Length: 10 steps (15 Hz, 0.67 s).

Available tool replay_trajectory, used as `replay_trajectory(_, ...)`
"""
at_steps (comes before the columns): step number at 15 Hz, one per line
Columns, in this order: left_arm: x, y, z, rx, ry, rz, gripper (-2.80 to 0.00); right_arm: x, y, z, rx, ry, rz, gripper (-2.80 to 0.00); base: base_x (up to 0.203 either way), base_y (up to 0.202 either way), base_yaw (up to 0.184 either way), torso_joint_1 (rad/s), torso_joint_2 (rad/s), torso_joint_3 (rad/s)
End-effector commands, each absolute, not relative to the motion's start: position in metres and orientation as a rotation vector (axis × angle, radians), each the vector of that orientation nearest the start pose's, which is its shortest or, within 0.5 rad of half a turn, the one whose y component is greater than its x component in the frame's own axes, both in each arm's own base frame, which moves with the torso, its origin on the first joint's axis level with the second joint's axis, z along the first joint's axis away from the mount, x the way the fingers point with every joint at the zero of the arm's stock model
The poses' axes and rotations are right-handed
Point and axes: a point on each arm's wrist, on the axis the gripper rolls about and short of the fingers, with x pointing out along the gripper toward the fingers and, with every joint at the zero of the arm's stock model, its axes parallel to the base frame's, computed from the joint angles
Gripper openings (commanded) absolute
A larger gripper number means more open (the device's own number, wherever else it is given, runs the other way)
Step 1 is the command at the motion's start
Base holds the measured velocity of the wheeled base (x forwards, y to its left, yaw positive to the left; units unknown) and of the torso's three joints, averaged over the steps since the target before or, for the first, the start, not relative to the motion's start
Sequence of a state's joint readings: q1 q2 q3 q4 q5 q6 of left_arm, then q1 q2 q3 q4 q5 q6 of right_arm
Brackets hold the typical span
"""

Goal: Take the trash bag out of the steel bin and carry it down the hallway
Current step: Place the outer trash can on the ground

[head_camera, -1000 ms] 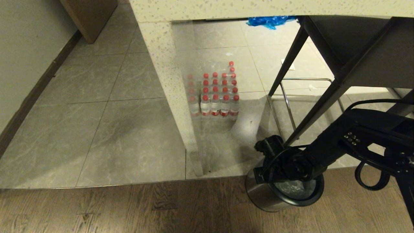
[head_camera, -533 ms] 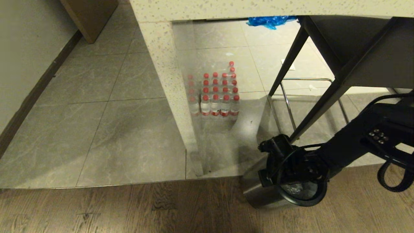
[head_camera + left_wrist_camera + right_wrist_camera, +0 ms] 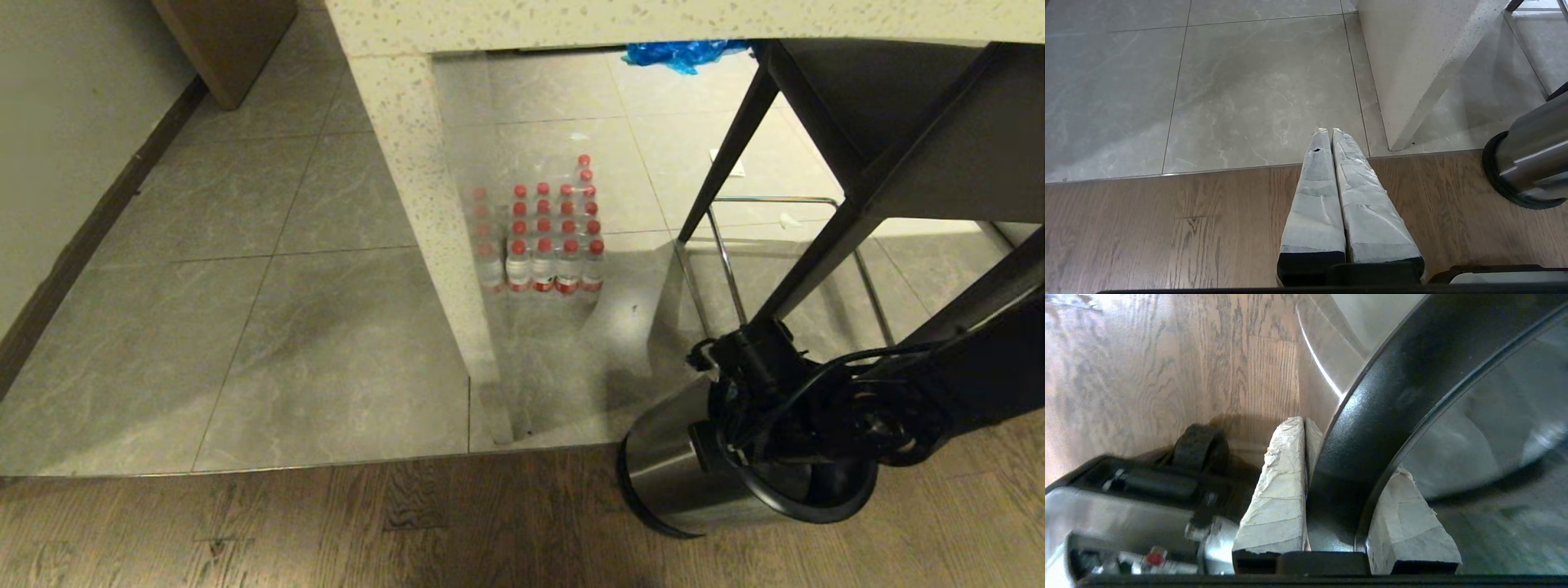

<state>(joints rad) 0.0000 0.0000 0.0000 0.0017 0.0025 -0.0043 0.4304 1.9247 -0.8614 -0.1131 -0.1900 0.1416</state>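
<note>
Head view
Steel bin (image 3: 694, 474): being lifted by the rim in the R gripper, tilted toward robot's right, over wood floor (image 3: 326, 531) just past the tile edge; black rim (image 3: 816, 510) faces right.
R gripper (image 3: 735, 445): at the rim, arm coming in from the right; fingers hidden by wrist and cables.
Trash bag: can't make it out here.
Around: speckled counter leg (image 3: 424, 212) left of bin; shrink-wrapped pack of red-cap bottles (image 3: 543, 237) behind it on grey tiles; dark stool legs (image 3: 804, 269) w/ chrome footrest (image 3: 727, 261) right behind the bin and arm; blue plastic (image 3: 678, 53) far back; wall w/ dark baseboard (image 3: 90, 220) at left.

L wrist view
L gripper (image 3: 1327, 131): taped fingers pressed together, holding nothing, hanging over the wood/tile seam.
Bin: base and steel side at frame edge, near counter leg, well apart from the L gripper.

R wrist view
R gripper: narrow grip, clamped on the black rim, one taped finger (image 3: 1278, 498) outside, the other inside.
Bin inside: shiny wall seen; bag not clear.
Other: dark robot hardware (image 3: 1159, 486) low over the wood floor.
</note>
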Motion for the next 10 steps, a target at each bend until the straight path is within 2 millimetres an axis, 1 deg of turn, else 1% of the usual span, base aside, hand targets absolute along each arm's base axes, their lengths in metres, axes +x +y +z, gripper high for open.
replay_trajectory(1, -0.023, 0.0, 0.075, -0.005, 0.002, 0.003, -2.8, 0.273, 0.121, 0.12, -0.134, 0.844, 0.165, -2.8, 0.0, 0.0, 0.0, 0.0, 0.0, 0.0)
replay_trajectory(3, -0.023, 0.0, 0.075, -0.005, 0.003, 0.003, -2.8, 0.257, 0.113, 0.148, -0.129, 0.823, 0.167, -2.8, 0.0, 0.0, 0.0, 0.0, 0.0, 0.0)
replay_trajectory(5, -0.023, 0.0, 0.075, -0.005, 0.005, 0.003, -2.8, 0.235, 0.103, 0.18, -0.115, 0.779, 0.173, -2.8, 0.0, 0.0, 0.0, 0.0, 0.0, 0.0)
replay_trajectory(7, -0.023, 0.0, 0.075, -0.005, 0.004, 0.003, -2.8, 0.205, 0.09, 0.211, -0.111, 0.769, 0.172, -2.8, 0.0, 0.0, 0.0, 0.0, 0.0, 0.0)
replay_trajectory(10, -0.023, 0.0, 0.075, -0.005, 0.005, 0.003, -2.8, 0.165, 0.071, 0.251, -0.096, 0.762, 0.166, -2.8, 0.0, 0.0, 0.0, 0.0, 0.0, 0.0)
